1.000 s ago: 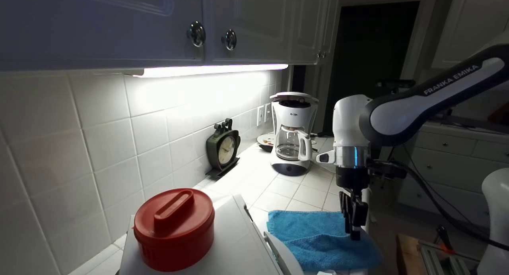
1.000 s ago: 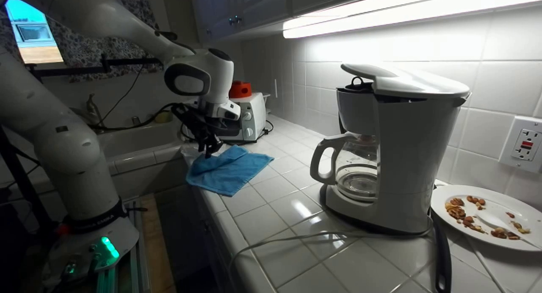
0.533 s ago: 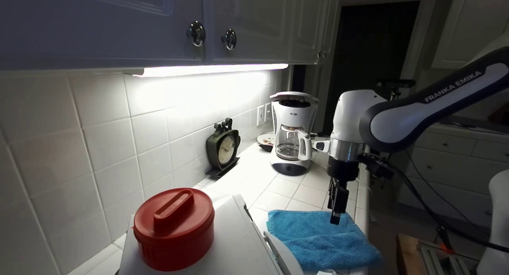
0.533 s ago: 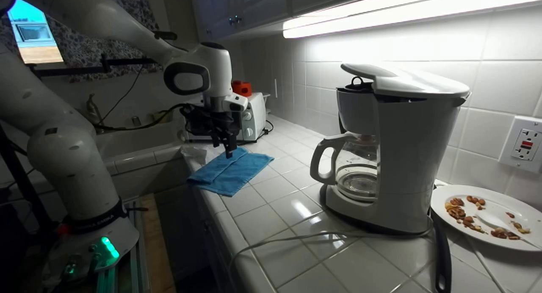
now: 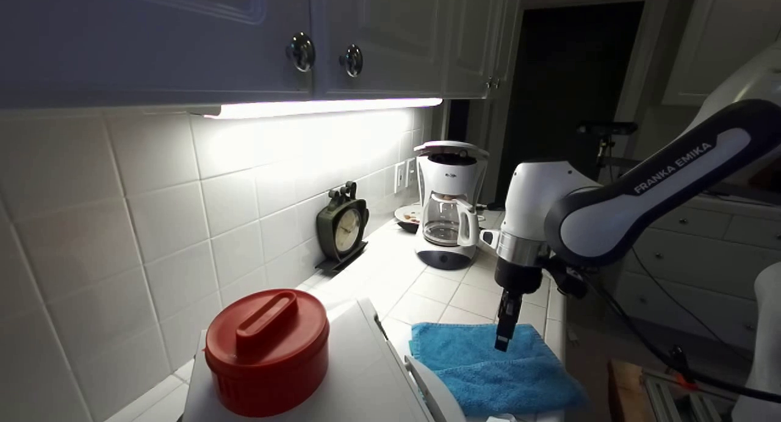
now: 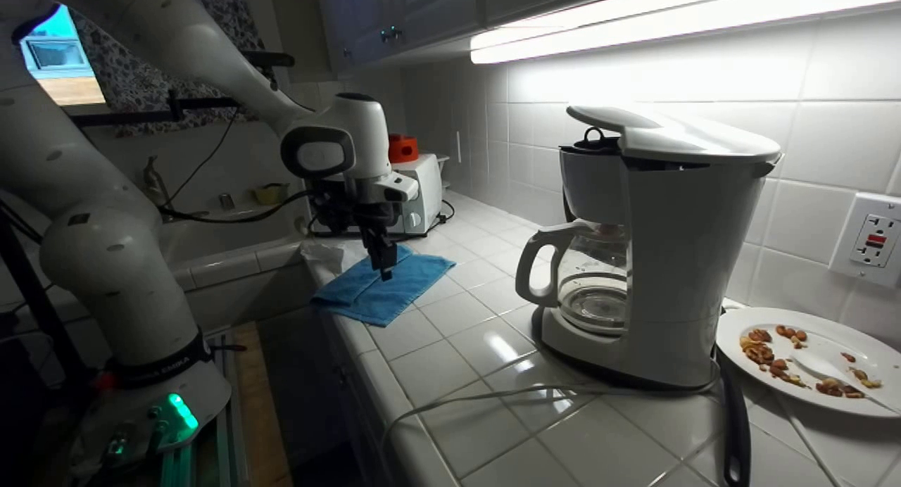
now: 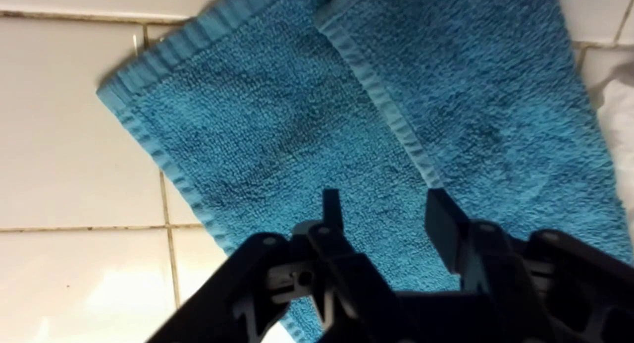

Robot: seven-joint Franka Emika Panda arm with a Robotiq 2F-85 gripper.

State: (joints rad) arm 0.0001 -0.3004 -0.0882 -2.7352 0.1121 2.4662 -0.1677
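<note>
Moved farther over the table (image 6: 471,336) since a moment ago, the tool (image 7: 384,204) is being held parted and empty over the blue towel (image 7: 272,125), which is being left there apparently part-folded, one flap (image 7: 495,115) turned over, the rest lying flat.

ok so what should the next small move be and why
Probably shift the fingers sideways toward the flap edge: they stand apart over the blue towel, and in the wrist view that edge disappears behind one of them instead of running between them.
</note>
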